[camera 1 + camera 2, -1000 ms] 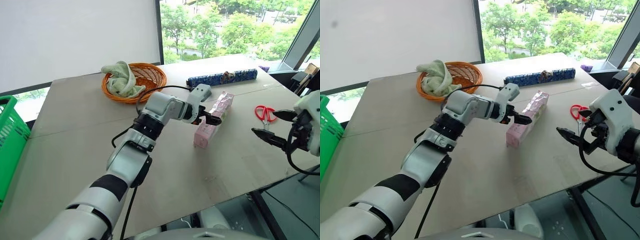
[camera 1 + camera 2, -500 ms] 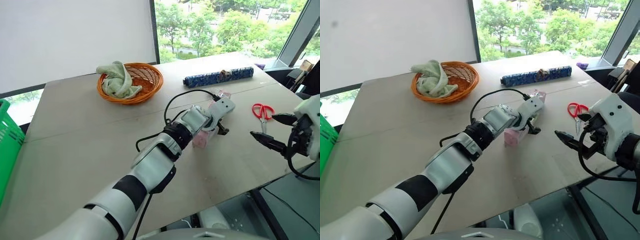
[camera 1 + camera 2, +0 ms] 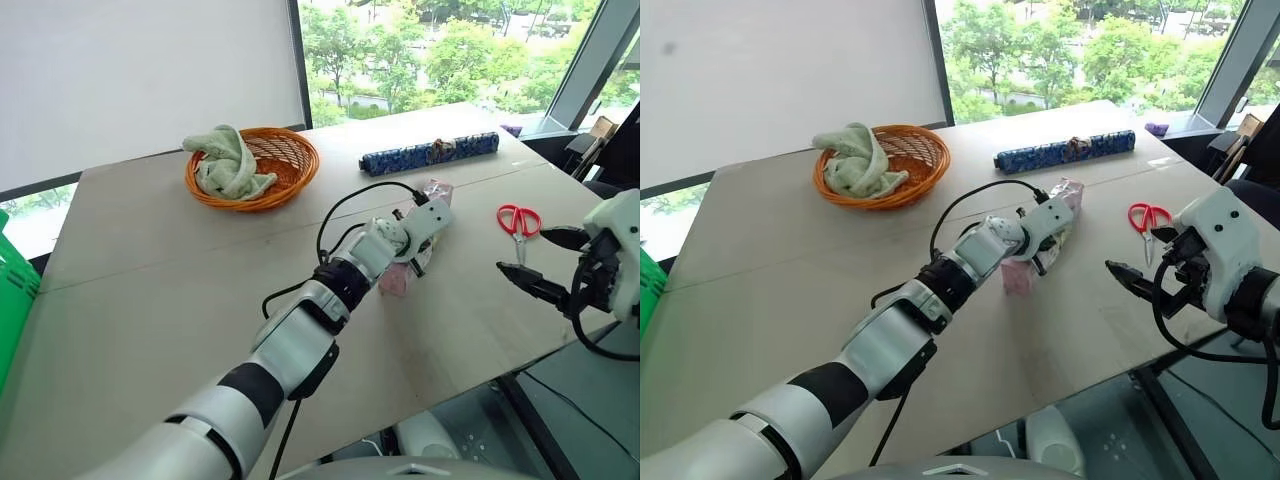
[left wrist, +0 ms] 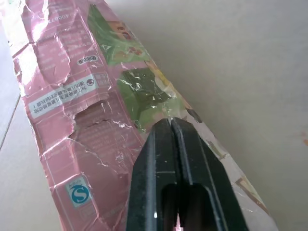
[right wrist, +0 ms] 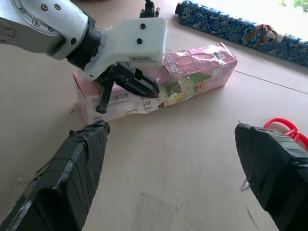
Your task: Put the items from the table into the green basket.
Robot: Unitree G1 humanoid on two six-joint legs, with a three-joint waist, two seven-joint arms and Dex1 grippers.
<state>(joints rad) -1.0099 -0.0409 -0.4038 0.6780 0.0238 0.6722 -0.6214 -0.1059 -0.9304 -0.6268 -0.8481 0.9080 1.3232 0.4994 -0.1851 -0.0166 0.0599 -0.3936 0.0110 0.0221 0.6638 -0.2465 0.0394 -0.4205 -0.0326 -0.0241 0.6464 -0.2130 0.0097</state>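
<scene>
A long pink wrapped pack (image 3: 396, 281) lies on the grey-beige table (image 3: 150, 280), right of centre. My left gripper (image 3: 419, 260) reaches across to it and is shut. In the left wrist view its two black fingers (image 4: 159, 159) are pressed together, tips against the crinkled pink wrapper (image 4: 72, 96). Whether any film is pinched between them I cannot tell. My right gripper (image 3: 541, 262) hovers open near the table's right front edge, apart from the pack (image 5: 202, 62), with nothing between its fingers. The green basket (image 3: 12, 300) shows at the far left edge.
A round orange wicker basket (image 3: 285, 160) holding a green cloth (image 3: 225, 165) stands at the back. A long blue patterned roll (image 3: 430, 153) lies behind the pack. Red scissors (image 3: 517, 220) lie to the right, ahead of my right gripper.
My left gripper has dropped onto the pink pack, rolled at the wrist and gone from open to shut. The camera has swung slightly right. The right arm has stayed still.
</scene>
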